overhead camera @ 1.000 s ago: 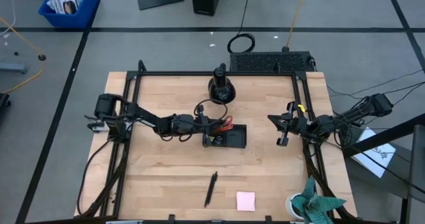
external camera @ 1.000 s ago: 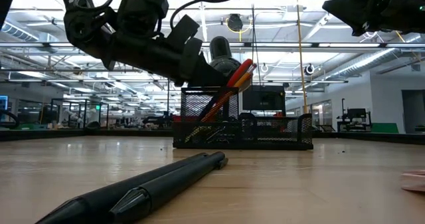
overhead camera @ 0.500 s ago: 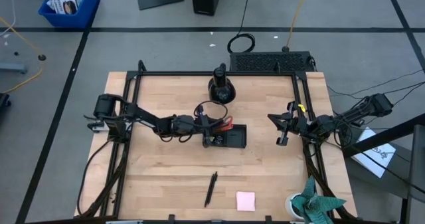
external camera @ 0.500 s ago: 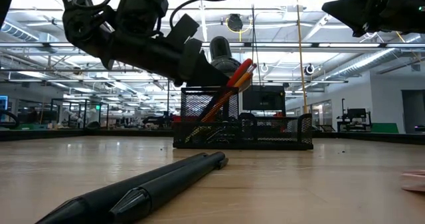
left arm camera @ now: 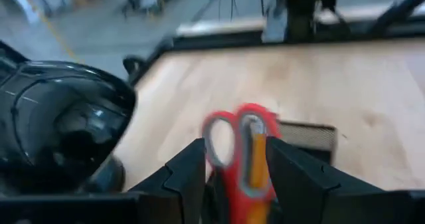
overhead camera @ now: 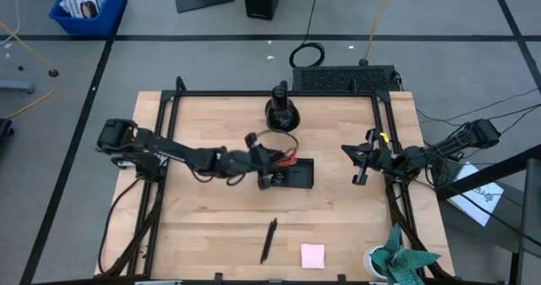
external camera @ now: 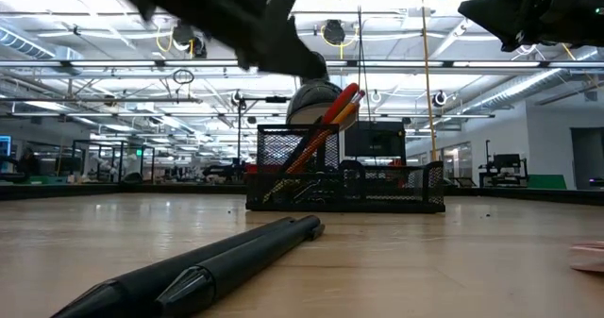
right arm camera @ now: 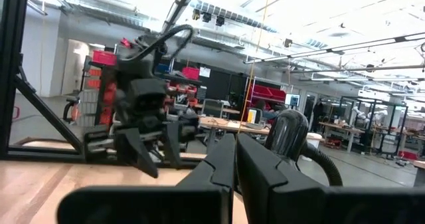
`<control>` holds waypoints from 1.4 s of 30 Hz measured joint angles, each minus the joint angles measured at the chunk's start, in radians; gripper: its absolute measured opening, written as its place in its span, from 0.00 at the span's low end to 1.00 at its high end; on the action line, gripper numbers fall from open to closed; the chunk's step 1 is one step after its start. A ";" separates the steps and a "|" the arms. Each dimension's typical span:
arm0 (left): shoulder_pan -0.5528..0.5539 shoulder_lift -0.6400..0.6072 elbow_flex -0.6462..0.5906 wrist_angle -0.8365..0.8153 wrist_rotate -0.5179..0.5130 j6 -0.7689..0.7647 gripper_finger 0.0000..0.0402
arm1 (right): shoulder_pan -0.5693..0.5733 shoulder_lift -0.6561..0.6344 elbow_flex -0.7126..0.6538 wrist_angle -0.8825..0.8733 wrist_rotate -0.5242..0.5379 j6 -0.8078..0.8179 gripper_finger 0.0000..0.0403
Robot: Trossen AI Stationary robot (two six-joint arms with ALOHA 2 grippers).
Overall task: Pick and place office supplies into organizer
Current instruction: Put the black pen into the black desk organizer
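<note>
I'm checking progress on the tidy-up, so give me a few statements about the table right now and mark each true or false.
1. The scissors stand in the organizer. True.
2. A pink pad lies inside the organizer. False: it lies on the table, near the front edge.
3. One pen lies loose on the table, left of the pad. True.
4. The right pincer holds a pencil. False: it is shut on nothing, off to the right of the organizer.
5. The left pincer is open around the scissors' handles. True.
</note>
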 joint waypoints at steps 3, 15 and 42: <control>-0.078 0.012 0.148 -0.328 -0.047 -0.131 0.41 | 0.000 -0.001 0.000 0.002 0.000 -0.002 0.02; -0.345 0.294 0.451 -0.667 0.047 -0.691 0.41 | 0.000 0.002 0.000 0.000 -0.002 0.016 0.02; -0.451 0.495 0.541 -0.813 0.036 -1.009 0.41 | 0.001 0.003 0.000 -0.031 -0.001 0.060 0.02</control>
